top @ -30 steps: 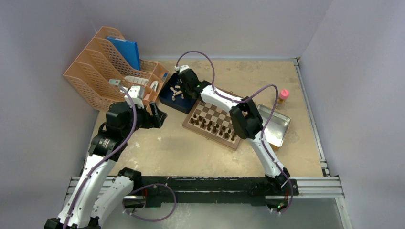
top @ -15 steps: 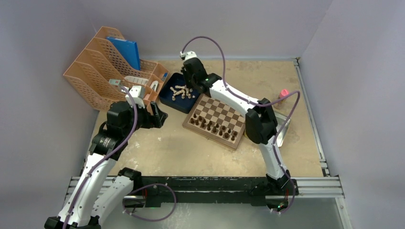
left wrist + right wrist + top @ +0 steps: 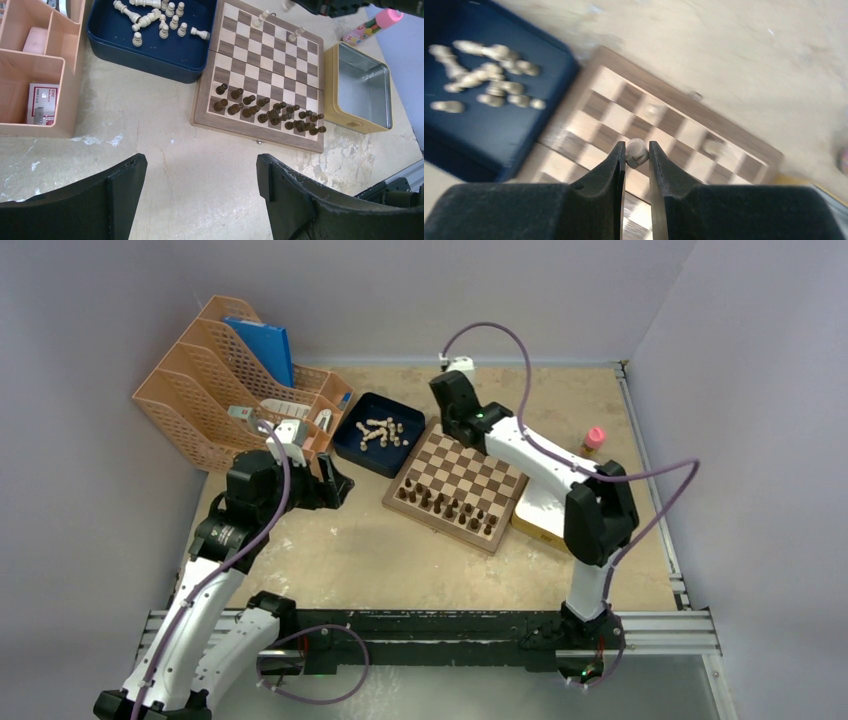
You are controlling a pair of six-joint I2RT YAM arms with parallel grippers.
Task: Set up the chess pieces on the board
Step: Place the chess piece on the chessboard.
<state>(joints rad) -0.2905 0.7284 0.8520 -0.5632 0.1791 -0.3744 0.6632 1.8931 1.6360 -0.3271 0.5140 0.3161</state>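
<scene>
Left gripper (image 3: 200, 167) nearest: spread wide, gripping nothing, hanging over bare table (image 3: 150, 135) off the near left side of the board (image 3: 260, 70). Just beyond, lying flat and turned at an angle to the table's edge, that board. Crowded along its near side in two ragged rows, dark brown pieces (image 3: 265, 112), upright, several touching. Across the middle, bare squares. On the far row, well apart from the dark ones, two pale chess pieces (image 3: 296, 34) standing upright with a gap of squares between them. Just beside the board's right edge, a yellow-rimmed tin (image 3: 350, 121), open side up. Against the board's far left side, seemingly touching it, a dark blue tray (image 3: 150, 70) holding a loose heap of more pale pieces (image 3: 160, 22), most toppled, a few upright. Left of the tray, an orange organiser (image 3: 30, 75) with small items in its compartments. Farthest out, above the board's far edge, right gripper (image 3: 637, 159), pinched nearly closed on the rounded head of one pale piece (image 3: 636, 149), over the chequered squares; too blurred to tell which kind of piece or how high above the wood. Beyond the tin, a pink-capped tube (image 3: 375, 22)
</scene>
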